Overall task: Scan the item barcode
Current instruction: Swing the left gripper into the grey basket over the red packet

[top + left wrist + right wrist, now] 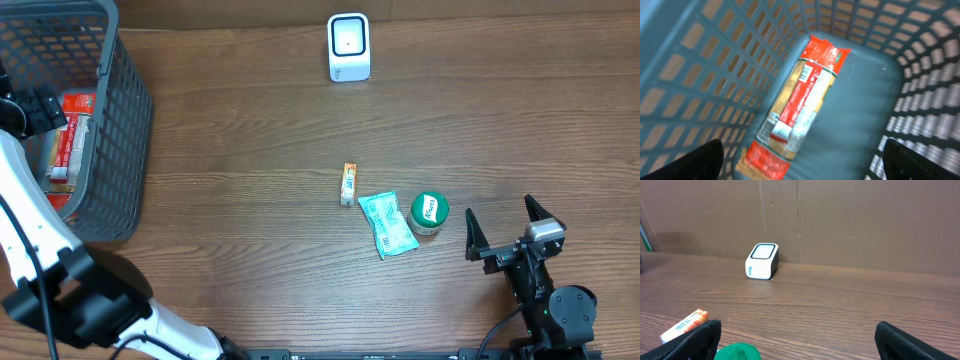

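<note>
A long red and yellow packet [800, 100] lies on the floor of the grey basket [120, 150]. My left gripper [809, 163] hangs open well above the packet's near end, one finger on each side, not touching it. Overhead, that gripper [35, 110] is inside the basket, over the packet [72, 135]. The white scanner [349, 47] stands at the far edge of the table. My right gripper [505, 232] rests open and holds nothing at the front right, facing the scanner [762, 261].
A small orange packet [348, 184], a teal pouch [387, 224] and a green-lidded tub [429, 211] lie mid-table, left of the right gripper. The basket's lattice walls [715, 65] close round the left gripper. A brown wall backs the table.
</note>
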You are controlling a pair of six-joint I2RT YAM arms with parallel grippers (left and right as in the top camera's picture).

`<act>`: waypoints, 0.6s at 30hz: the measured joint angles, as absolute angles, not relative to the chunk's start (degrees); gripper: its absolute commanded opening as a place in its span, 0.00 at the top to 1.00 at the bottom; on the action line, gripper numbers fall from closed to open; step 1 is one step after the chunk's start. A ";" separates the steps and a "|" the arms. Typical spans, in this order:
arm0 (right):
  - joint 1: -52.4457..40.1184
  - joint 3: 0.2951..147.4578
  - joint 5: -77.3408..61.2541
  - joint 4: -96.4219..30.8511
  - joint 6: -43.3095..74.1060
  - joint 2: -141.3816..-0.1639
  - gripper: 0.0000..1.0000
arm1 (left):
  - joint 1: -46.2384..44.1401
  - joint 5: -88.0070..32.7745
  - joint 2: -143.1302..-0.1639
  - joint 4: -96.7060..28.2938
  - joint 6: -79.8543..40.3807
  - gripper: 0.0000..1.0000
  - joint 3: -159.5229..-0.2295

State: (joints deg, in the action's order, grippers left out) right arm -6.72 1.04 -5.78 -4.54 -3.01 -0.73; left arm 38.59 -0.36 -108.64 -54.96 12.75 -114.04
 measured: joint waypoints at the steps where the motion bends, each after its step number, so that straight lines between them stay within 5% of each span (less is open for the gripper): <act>1: -6.74 1.04 -5.76 -4.49 -3.01 -0.73 0.00 | 38.87 -0.64 -109.86 -54.04 13.28 0.07 -114.04; 18: -6.72 1.04 -5.76 -4.51 -2.98 -0.73 0.00 | 40.56 -1.74 -131.09 -44.80 25.34 0.00 -114.04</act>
